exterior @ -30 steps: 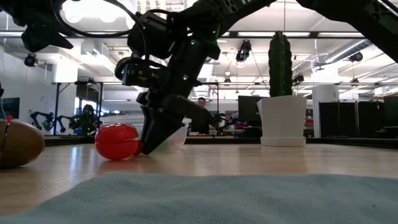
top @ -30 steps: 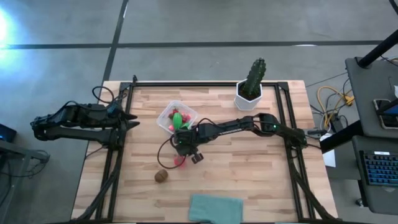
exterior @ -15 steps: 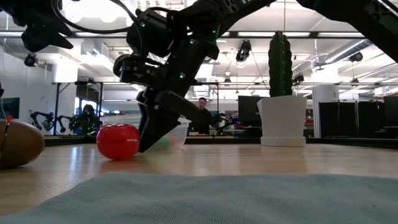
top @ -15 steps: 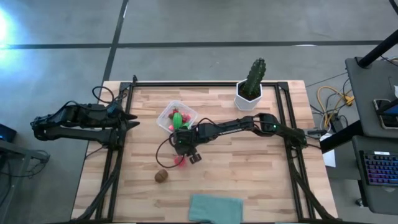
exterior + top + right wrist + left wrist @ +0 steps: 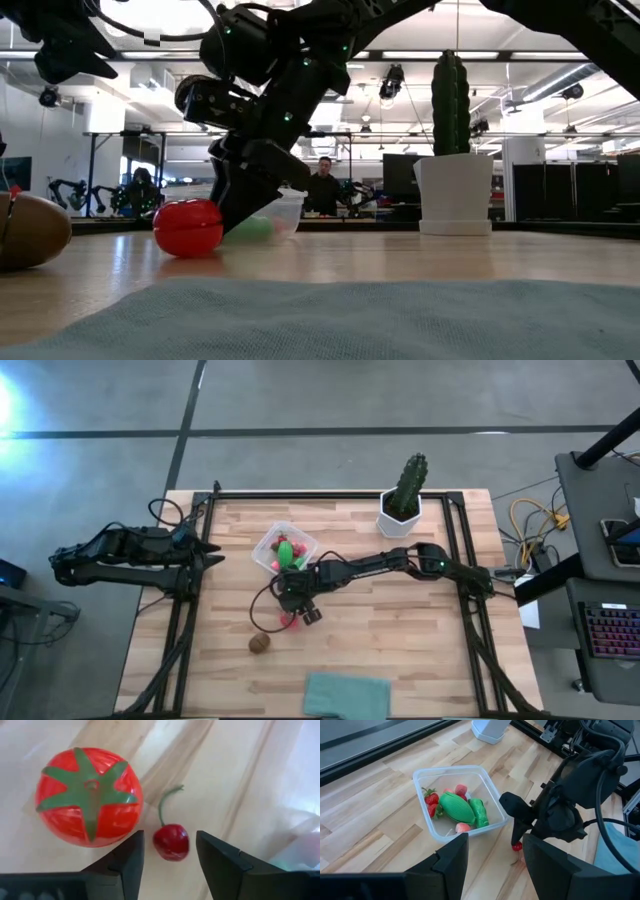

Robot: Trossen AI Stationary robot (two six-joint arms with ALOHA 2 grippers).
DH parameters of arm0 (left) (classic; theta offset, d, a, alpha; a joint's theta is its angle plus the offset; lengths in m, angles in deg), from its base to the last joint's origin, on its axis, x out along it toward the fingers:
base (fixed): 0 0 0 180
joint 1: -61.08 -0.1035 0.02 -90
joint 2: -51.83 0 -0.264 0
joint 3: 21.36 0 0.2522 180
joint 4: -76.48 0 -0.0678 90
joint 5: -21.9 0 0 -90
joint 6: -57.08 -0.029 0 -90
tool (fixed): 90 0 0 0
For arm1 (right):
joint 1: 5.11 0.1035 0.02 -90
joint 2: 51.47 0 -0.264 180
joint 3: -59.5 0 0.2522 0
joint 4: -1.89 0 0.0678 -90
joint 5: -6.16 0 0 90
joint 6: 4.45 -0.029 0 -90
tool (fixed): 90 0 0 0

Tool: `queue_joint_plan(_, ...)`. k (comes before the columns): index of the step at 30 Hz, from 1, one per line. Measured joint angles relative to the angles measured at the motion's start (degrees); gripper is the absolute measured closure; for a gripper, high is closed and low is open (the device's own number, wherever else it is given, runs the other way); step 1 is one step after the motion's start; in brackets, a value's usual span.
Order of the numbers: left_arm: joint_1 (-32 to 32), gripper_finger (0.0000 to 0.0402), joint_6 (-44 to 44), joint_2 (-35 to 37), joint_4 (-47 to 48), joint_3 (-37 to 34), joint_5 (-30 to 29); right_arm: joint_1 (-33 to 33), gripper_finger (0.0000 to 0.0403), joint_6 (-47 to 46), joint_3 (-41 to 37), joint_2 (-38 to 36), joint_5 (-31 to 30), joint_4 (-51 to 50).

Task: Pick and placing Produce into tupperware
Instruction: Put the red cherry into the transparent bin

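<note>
Tupperware [image 5: 285, 548] holds produce. Right gripper [image 5: 167, 865], fingers spread, straddles 1 cherry [image 5: 171, 841] beside tomato [image 5: 89, 796]. Left gripper [image 5: 492, 865] apparently parted, empty.

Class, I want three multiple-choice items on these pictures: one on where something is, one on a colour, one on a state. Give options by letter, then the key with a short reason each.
1. Where is the cherry?
A. In the tupperware
B. On the table beside the tomato
C. On the teal cloth

2. What colour is the tomato's star-shaped top?
A. Green
B. Yellow
C. Brown

3. What is the state of the right hand?
A. Shut on the tomato
B. Shut on the kiwi
C. Open, fingers either side of the cherry

Key: 1 B, the right wrist view shows it on the table, outside the tupperware. 2 A, the calyx is green. 3 C, the fingers straddle the cherry with gaps on both sides.
</note>
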Motion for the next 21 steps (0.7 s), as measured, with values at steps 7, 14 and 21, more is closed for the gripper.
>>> queue_joint_plan(7, 0.0, 0.0229, 0.0, 0.0, 0.0, 0.0, 0.0, 0.2, 0.0253, -1.6, 0.0, 0.0, 1.4, -0.3)
queue_joint_plan(14, 0.0, 0.0229, 0.0, 0.0, 0.0, 0.0, 0.0, 0.2, 0.0270, -1.7, 0.0, 0.1, 1.2, -0.2)
queue_joint_plan(21, 0.0, 0.0229, 0.1, 0.0, 0.0, 0.0, 0.0, 0.2, 0.0271, -3.0, 0.0, 0.6, 1.2, -0.4)
